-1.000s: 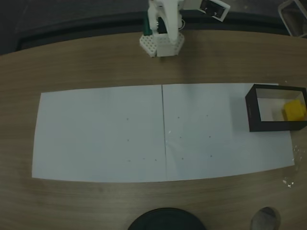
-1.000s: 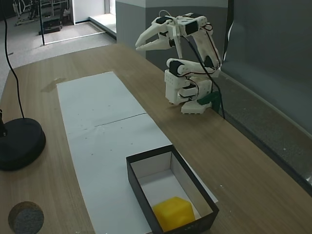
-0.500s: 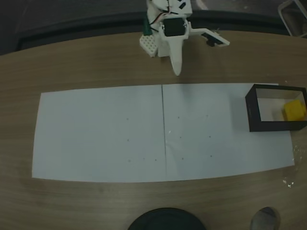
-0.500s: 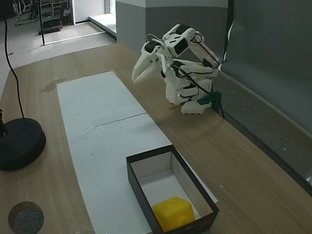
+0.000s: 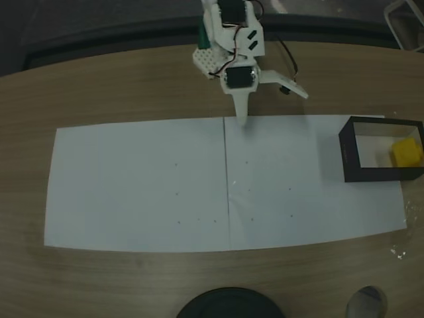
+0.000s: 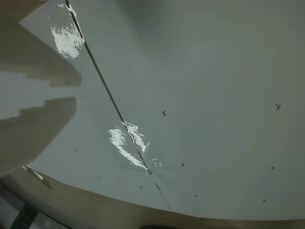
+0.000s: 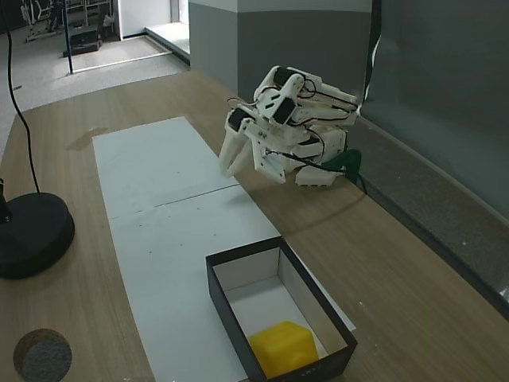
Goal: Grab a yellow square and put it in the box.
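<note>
The yellow square (image 5: 405, 152) lies inside the box (image 5: 349, 156), at its right end in this fixed view. In another fixed view, the yellow square (image 7: 282, 346) rests against the near end of the box (image 7: 238, 274). My gripper (image 5: 242, 118) points down at the far edge of the white paper, well to the left of the box. It hovers low over the paper seam (image 7: 226, 172). In the wrist view the two fingers (image 6: 40, 71) enter from the left with a narrow gap at the gripper (image 6: 76, 91) and nothing between them.
Two white paper sheets (image 5: 146, 185) cover the middle of the wooden table (image 5: 99, 86). A black round stand base (image 7: 32, 235) with a cable sits near the front edge. A round hole in the table lies beside it. The arm's base (image 7: 318, 163) stands at the back.
The arm has folded forward and down, so the gripper dropped from high above the base to just over the paper's far edge. Box and yellow square have not moved.
</note>
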Controlling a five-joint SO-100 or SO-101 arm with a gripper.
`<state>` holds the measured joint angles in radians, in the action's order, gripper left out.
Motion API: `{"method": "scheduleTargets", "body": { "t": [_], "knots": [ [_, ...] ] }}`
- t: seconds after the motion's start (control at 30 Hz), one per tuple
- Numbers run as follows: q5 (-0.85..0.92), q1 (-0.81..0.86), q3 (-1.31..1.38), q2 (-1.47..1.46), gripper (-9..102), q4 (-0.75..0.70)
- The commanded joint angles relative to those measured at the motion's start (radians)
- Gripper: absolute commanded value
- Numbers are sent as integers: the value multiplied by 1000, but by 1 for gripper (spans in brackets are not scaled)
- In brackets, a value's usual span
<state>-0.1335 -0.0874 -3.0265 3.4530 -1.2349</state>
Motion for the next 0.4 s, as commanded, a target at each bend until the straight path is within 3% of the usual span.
{"method": "scheduleTargets", "body": {
  "t": [0.0,0.37],
  "knots": [
    [-3,9,17,25,0,-28],
    [-8,11,23,23,0,-55]
  ]
}}
